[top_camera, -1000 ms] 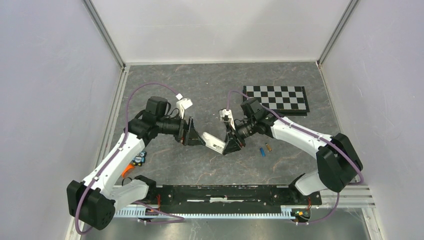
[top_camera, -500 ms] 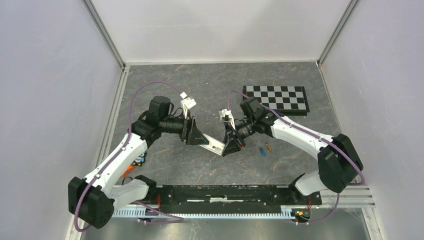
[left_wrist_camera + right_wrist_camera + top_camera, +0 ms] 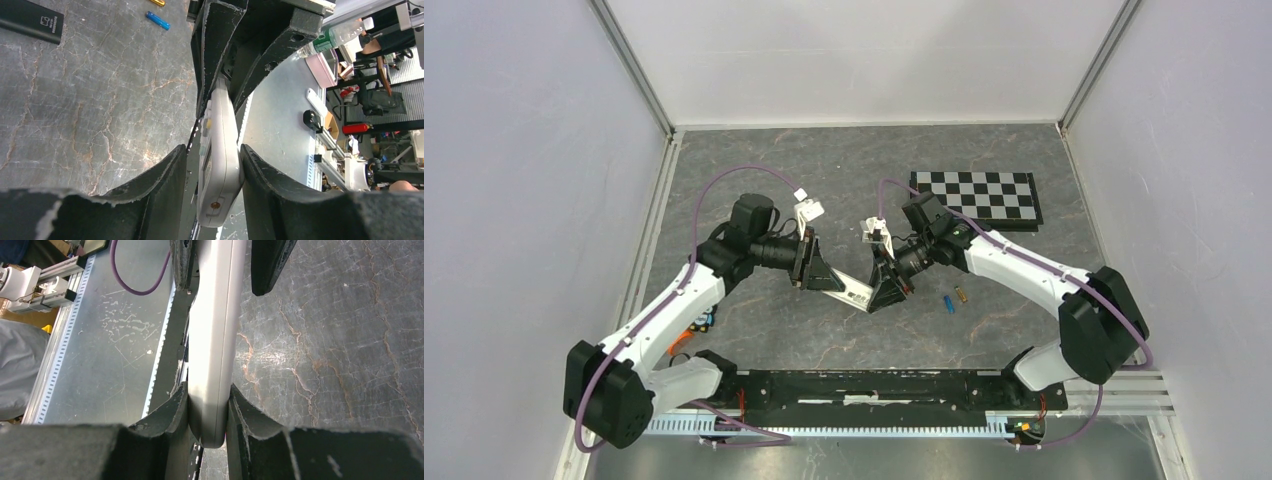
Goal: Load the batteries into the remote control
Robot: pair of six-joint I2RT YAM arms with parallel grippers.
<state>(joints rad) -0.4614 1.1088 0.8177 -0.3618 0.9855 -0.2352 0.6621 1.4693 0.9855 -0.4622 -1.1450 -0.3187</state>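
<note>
The white remote control hangs above the table between both grippers. My right gripper is shut on one end of the remote control, both pads pressed to its sides. My left gripper straddles the other end of the remote control: one finger touches it, while a narrow gap shows at the other finger. Two batteries lie on the table right of the right gripper, one blue and one brownish-gold. In the left wrist view the blue battery and the gold battery lie beyond the remote.
A black-and-white checkerboard lies at the back right. Small orange and blue items sit by the left arm near the left rail. A black rail runs along the table's near edge.
My left gripper has slid right along the remote and its jaws have narrowed around the remote's end. The right gripper keeps its hold and has stayed in place.
</note>
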